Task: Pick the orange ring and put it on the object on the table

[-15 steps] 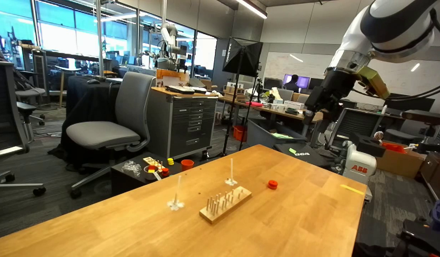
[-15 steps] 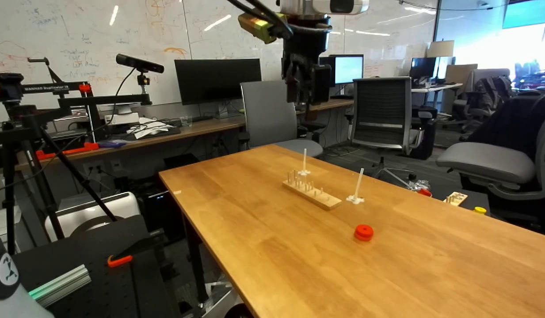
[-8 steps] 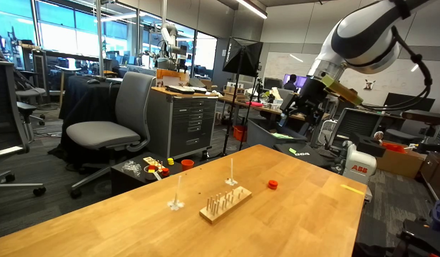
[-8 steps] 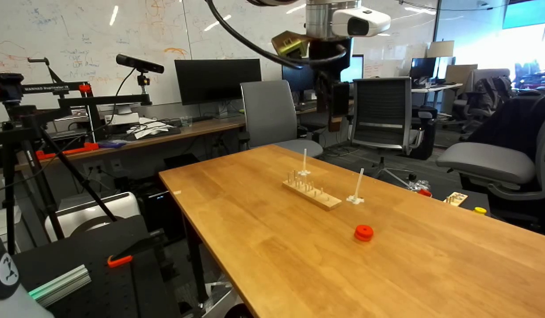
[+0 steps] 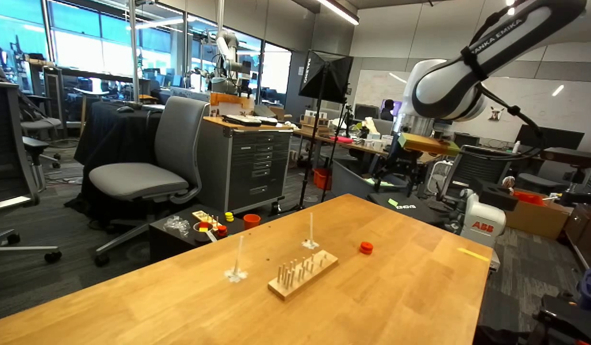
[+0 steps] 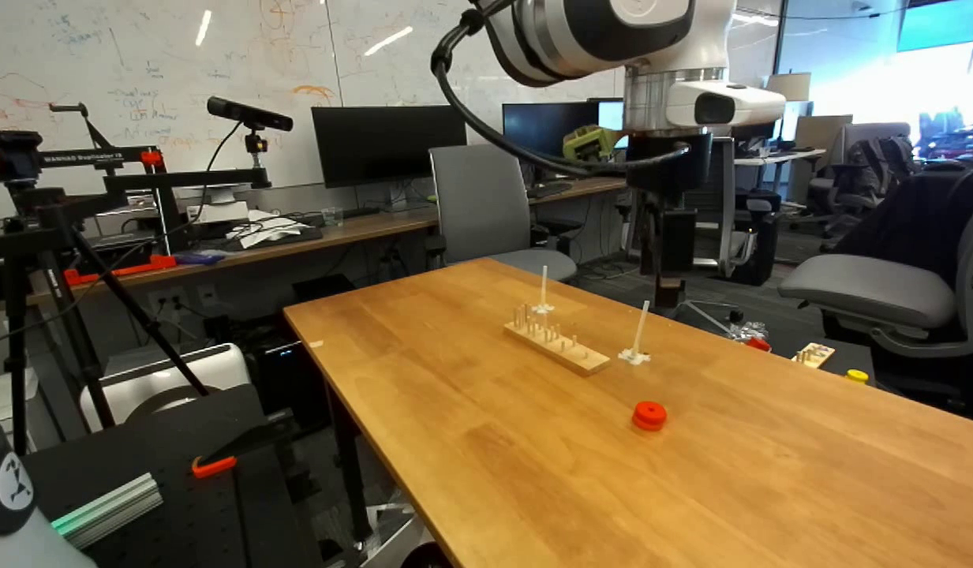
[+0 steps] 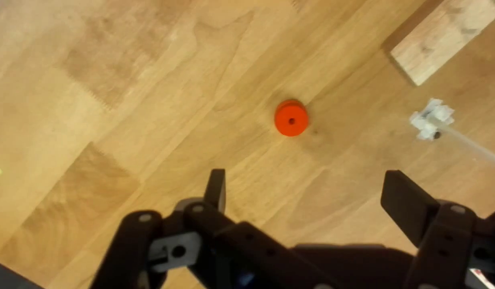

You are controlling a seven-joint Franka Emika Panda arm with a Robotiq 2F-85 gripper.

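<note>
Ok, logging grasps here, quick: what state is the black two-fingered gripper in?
Black two-fingered gripper: open, holding nothing, not touching the round orange ring.

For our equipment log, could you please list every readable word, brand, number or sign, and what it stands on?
"ANKA EMIKA": robot arm, opening letters hidden.
"ABB": white robot.
"Duplicator": black bar, adjoining characters uncertain.
Round emblem, no readable words: grey unit.
Too small or blurred to read: lettering on the softbox and black case, handwriting on the whiteboard.
</note>
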